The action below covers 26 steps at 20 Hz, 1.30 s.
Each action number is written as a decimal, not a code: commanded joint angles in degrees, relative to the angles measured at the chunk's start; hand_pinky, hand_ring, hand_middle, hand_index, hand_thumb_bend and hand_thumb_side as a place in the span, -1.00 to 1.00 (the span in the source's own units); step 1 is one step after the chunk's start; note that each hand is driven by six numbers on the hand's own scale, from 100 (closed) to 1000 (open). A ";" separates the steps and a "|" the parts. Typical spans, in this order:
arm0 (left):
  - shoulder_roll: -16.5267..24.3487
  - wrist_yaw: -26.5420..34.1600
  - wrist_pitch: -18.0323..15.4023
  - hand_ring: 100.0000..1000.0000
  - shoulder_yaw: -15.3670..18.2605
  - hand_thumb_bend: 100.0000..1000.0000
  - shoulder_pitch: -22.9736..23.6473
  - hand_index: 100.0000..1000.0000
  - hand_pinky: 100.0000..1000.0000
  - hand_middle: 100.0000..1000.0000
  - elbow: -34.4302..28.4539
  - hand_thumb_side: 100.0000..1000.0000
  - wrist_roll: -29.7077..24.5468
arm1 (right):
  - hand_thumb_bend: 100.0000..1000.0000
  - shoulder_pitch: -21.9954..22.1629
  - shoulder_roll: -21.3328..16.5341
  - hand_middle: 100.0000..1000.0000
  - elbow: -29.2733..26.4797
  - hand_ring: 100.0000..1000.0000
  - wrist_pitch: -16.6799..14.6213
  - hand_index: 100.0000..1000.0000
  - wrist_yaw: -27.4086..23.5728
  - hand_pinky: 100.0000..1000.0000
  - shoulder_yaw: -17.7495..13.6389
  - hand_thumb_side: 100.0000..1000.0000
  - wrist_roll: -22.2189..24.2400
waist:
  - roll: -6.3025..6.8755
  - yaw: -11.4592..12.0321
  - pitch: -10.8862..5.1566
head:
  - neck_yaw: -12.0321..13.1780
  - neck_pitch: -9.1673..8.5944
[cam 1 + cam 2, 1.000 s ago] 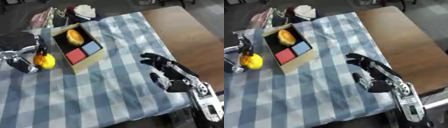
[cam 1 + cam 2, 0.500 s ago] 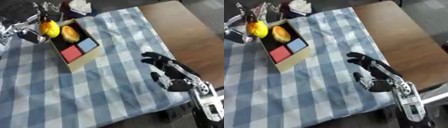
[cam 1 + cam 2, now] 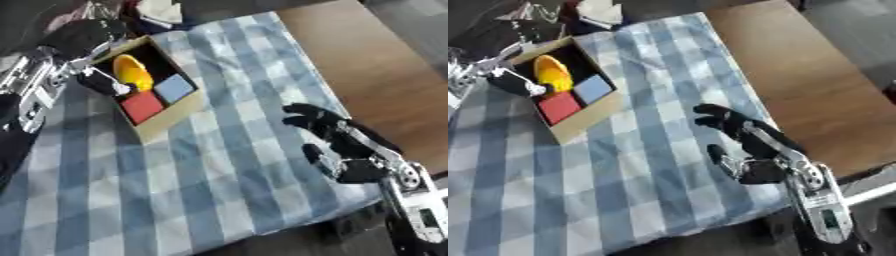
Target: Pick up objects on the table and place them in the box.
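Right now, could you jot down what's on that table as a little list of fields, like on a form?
surface: table partly covered by a blue and white checked cloth
box: open, on the cloth, far left
in the box: yellow-orange object, blue block, red block
left hand: over the box's far left corner; fingers unclear
right hand: open above the cloth, near right, holding nothing
beyond the box: white object
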 commanded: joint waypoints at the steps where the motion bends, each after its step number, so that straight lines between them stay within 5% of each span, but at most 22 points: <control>1: 2.03 1.60 0.44 0.41 0.85 -0.25 0.06 0.66 0.43 0.43 -2.97 -0.35 1.58 | -1.00 -0.67 -0.13 0.91 -1.27 0.84 -0.08 1.00 -0.28 1.00 -0.32 -0.44 -0.01 | -0.47 0.49 -0.66 | -0.49 0.02; 6: 5.91 17.82 5.65 0.29 3.50 -0.84 6.91 0.55 0.38 0.25 -16.75 -0.41 7.28 | -1.00 -0.16 -0.34 0.91 -1.28 0.84 -0.02 1.00 0.02 1.00 -1.08 -0.44 -0.72 | -0.61 2.36 -0.94 | -2.29 0.02; 13: 10.29 36.28 13.24 0.24 10.44 -1.00 22.24 0.51 0.35 0.17 -38.11 -0.34 14.71 | -1.00 -0.51 -1.16 0.91 -1.11 0.84 -0.39 1.00 0.39 1.00 -1.69 -0.46 -1.68 | -0.87 5.26 -1.18 | -2.99 0.02; 18: 6.90 44.46 13.86 0.16 14.46 -1.00 31.12 0.49 0.32 0.10 -45.80 -0.22 20.00 | -1.00 -1.36 -1.26 0.90 -1.05 0.84 -0.81 1.00 0.42 1.00 -1.92 -0.41 -2.27 | -0.97 7.27 -1.57 | -2.70 0.02; 26: -5.08 48.01 12.76 0.10 16.31 -1.00 41.07 0.48 0.27 0.05 -46.87 0.00 26.10 | -1.00 -1.70 -1.19 0.89 -1.23 0.82 -0.82 1.00 0.28 1.00 -2.01 -0.34 -3.01 | -0.61 10.19 -2.16 | -1.07 0.02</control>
